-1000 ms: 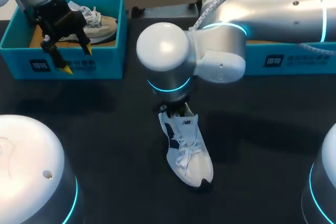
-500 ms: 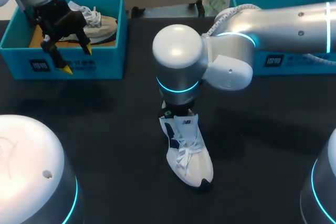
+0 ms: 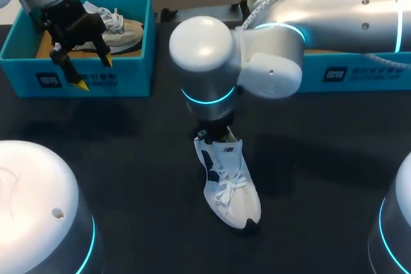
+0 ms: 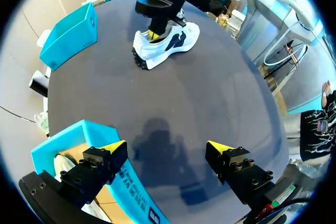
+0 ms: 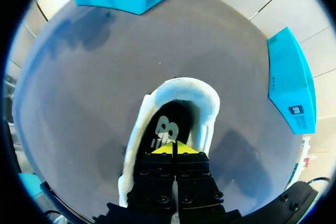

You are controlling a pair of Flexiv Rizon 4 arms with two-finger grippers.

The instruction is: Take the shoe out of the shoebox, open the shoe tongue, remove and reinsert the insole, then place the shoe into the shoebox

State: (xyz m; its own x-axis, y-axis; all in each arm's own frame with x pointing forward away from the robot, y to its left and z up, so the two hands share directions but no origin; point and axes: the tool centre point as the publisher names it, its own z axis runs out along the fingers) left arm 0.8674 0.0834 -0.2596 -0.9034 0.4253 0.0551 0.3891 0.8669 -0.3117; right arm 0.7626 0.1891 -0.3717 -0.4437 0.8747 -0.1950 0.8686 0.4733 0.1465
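A white shoe with navy sides (image 3: 230,187) lies on the dark table, toe toward me. My right gripper (image 3: 215,134) comes straight down into its heel opening. From the right wrist, the yellow tips of the right gripper (image 5: 172,148) are pressed together inside the shoe (image 5: 178,95), right over the dark insole (image 5: 167,124); whether they pinch it is hidden. My left gripper (image 3: 95,72) hangs open over the front wall of the left teal shoebox (image 3: 125,78), nothing between its fingers. Nearer to me and to the right of the left gripper (image 4: 167,148) lies the shoe (image 4: 170,43).
A second, pale shoe (image 3: 122,30) lies inside the left shoebox. Another teal shoebox (image 3: 350,72) stands at the back right, partly behind my right arm. Dark bare table surrounds the shoe on all sides.
My right arm's wrist joints swung to the right and back to the left while its gripper stayed in the shoe's heel. The shoe and the left arm kept still.
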